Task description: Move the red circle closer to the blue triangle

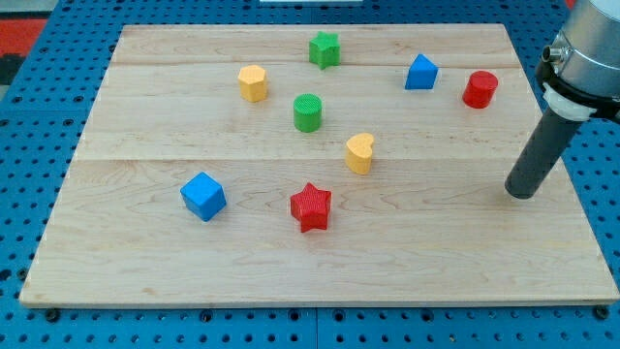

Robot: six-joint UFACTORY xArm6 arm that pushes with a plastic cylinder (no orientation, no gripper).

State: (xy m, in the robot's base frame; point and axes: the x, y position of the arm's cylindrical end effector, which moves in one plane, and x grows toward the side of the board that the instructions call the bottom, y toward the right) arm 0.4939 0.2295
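Observation:
The red circle stands near the view's top right of the wooden board. The blue triangle is just to its left, a short gap apart. My tip rests on the board at the view's right, below and to the right of the red circle, touching no block.
A green star is at the top middle, a yellow hexagon-like block at upper left, a green circle and a yellow heart in the middle, a red star and a blue cube lower down.

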